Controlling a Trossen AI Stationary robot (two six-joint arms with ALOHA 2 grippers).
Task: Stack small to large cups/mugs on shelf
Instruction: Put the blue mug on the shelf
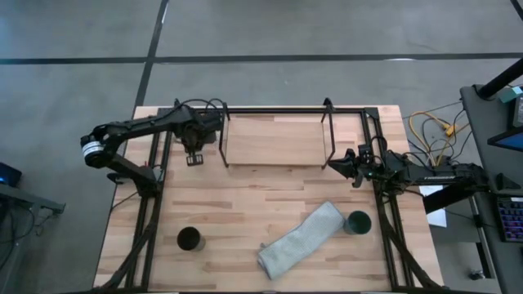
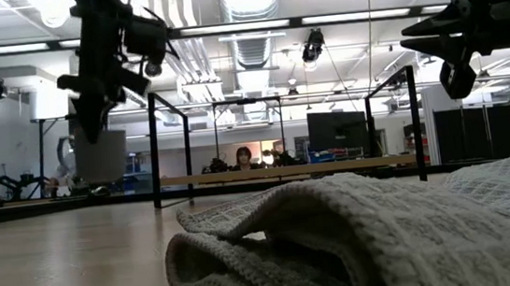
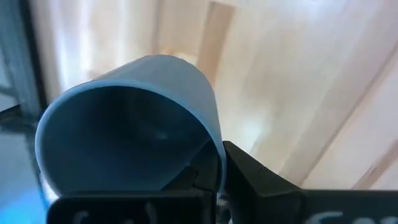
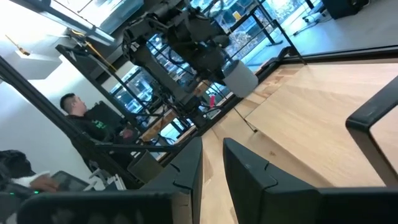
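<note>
My left gripper [image 3: 219, 174] is shut on the grey-blue mug [image 3: 130, 124] and holds it in the air left of the shelf [image 1: 274, 140], a light-wood board in a black rod frame at the table's far side. The low view also shows the mug [image 2: 101, 156] hanging under the gripper. Its handle is hidden. The black cup [image 1: 189, 238] stands on its base at the near left. The dark teal cup [image 1: 357, 221] stands at the near right. My right gripper [image 4: 212, 167] hovers by the shelf's right end, open by a narrow gap and empty. My left gripper holds the mug by its rim [image 3: 214, 152], with one finger [image 3: 193, 177] inside the mug and the other finger [image 3: 255, 171] outside on the wall. The fingers come from above, pointing down. The mug hangs below them, roughly upright with its mouth up, clear of the table.
A grey-green cloth [image 1: 301, 238] lies crumpled at the near middle, between the two standing cups, and fills the low view's foreground [image 2: 358, 236]. Black frame rods run along the table's left and right sides. A person [image 4: 87, 118] sits beyond the table.
</note>
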